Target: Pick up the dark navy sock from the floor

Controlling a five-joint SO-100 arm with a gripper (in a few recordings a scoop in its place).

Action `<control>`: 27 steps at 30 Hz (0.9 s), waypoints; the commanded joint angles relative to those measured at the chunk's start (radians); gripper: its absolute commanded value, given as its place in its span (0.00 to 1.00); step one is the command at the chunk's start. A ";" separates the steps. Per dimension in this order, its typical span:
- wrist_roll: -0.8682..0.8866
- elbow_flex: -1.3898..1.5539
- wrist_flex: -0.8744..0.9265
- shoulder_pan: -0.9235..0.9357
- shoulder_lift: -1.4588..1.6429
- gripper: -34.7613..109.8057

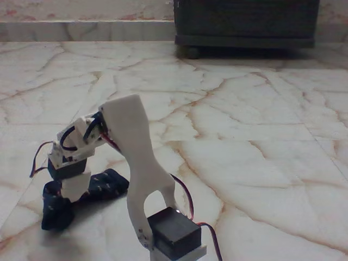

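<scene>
Down at the lower left of the fixed view, the dark navy sock (103, 185) hangs bent just above the floor (255, 136), one end near the left edge and the other stretching right behind the white arm (133, 152). The tool (69, 187) sits right on top of the sock's middle, but whether its jaws are open or clamped on the fabric cannot be told. Far behind, a dark cabinet (247, 22) stands by the wall.
</scene>
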 commanded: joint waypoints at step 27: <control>-0.101 -0.221 -0.141 -0.008 -0.261 0.24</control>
